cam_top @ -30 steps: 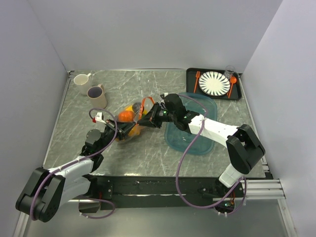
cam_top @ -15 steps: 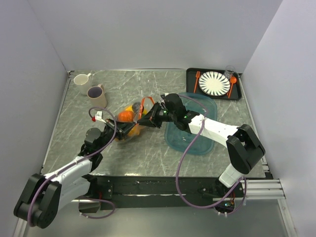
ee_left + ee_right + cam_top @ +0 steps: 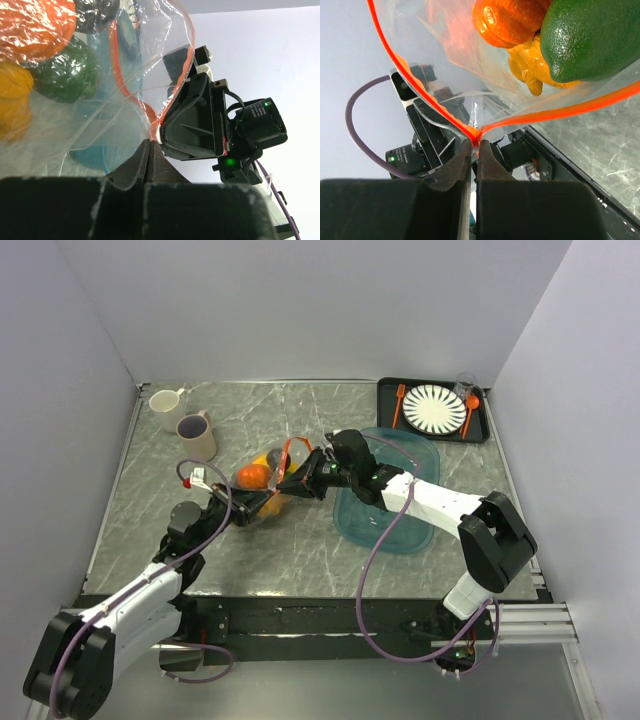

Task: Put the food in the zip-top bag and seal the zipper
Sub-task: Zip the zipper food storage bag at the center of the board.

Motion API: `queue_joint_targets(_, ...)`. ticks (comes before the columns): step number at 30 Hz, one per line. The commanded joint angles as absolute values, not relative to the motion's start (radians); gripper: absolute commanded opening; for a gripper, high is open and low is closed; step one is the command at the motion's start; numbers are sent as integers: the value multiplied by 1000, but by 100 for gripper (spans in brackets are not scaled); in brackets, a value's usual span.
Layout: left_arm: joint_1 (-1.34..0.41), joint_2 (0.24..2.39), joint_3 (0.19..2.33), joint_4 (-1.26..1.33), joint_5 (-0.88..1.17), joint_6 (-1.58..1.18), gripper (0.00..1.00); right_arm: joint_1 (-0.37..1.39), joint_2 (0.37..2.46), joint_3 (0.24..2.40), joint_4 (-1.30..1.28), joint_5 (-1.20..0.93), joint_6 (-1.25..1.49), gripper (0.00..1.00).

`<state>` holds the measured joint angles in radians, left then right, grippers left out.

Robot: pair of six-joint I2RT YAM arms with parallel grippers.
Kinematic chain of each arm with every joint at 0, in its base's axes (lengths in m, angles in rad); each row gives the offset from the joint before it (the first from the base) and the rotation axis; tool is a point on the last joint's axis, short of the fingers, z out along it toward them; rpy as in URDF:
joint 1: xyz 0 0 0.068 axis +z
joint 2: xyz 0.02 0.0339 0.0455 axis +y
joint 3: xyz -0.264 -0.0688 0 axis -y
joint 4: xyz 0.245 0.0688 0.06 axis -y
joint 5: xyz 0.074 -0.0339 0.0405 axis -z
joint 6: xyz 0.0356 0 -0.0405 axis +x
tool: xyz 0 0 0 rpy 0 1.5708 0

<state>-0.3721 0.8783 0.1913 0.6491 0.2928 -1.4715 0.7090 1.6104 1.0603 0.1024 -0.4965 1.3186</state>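
Grey marbled tabletop (image 3: 300, 555) boxed in by pale walls. Near the middle of the overhead view, a little to the left, clear bag (image 3: 260, 488) with the toy food inside the plastic. In the left wrist view: orange fruit (image 3: 37, 25) at upper left, green fruit (image 3: 65, 72) just below it, yellow piece (image 3: 12, 95) at the left edge, dark grapes (image 3: 95, 12) at the top.

Left gripper (image 3: 150, 147) at bottom centre of its own view, fingers pressed together, pinching the orange-red zipper (image 3: 442, 109) at the bag's mouth. Right gripper (image 3: 474, 145) likewise closed tight, nipping the same zipper at the point where its two strips meet. Beyond that pinch the strips part, one curving to the upper left of the right wrist view, the other running to the right edge. Both grippers just beside each other on the strip, each visible in the other's wrist view.

Just right of the bag in the overhead view, under the right arm, teal tray (image 3: 405, 535). At upper right, black tray (image 3: 384, 400) carrying a striped plate (image 3: 434, 408), orange fork (image 3: 398, 406) and orange spoon (image 3: 469, 412). At upper left, white mug (image 3: 165, 400) and beige cup (image 3: 197, 436), near each other and well apart from the bag.
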Motion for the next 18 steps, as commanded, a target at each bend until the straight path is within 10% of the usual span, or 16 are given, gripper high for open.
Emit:
queue_joint_targets(1, -380, 816, 181, 626, 351, -1450, 1, 684, 1603, 1115, 167, -394, 1331, 0)
queue_joint_targets(15, -380, 739, 164, 590, 313, -1460, 1, 681, 1618, 1132, 158, -431, 1307, 0)
queue_joint_targets(18, -379, 770, 149, 707, 299, -1482, 36, 681, 1599, 1108, 156, -437, 1295, 0)
